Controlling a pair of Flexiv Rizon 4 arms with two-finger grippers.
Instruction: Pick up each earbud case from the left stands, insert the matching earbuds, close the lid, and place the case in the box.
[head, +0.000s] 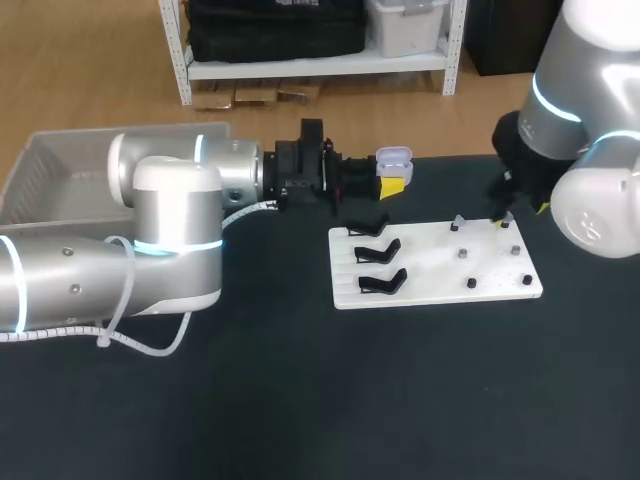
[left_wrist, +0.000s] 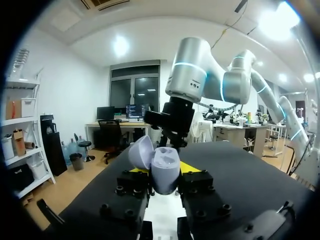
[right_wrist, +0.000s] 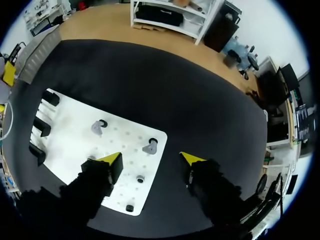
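My left gripper (head: 392, 186) is shut on a lavender earbud case (head: 393, 159), held above the table behind the white board (head: 435, 285). In the left wrist view the case (left_wrist: 165, 171) sits between the fingers with its lid (left_wrist: 141, 152) swung open. Three black stands (head: 379, 252) on the board's left side are empty. My right gripper (right_wrist: 151, 159) hangs open over the board's far right corner, with a grey earbud (right_wrist: 149, 147) on its peg between the yellow tips, untouched. A second earbud (right_wrist: 97, 127) stands further left. In the head view the right gripper (head: 504, 214) is by the earbud pegs.
A grey plastic box (head: 55, 165) stands at the table's back left, partly behind my left arm. Small black pegs (head: 470, 283) dot the board's right half. Black tabletop (head: 400, 400) stretches in front of the board.
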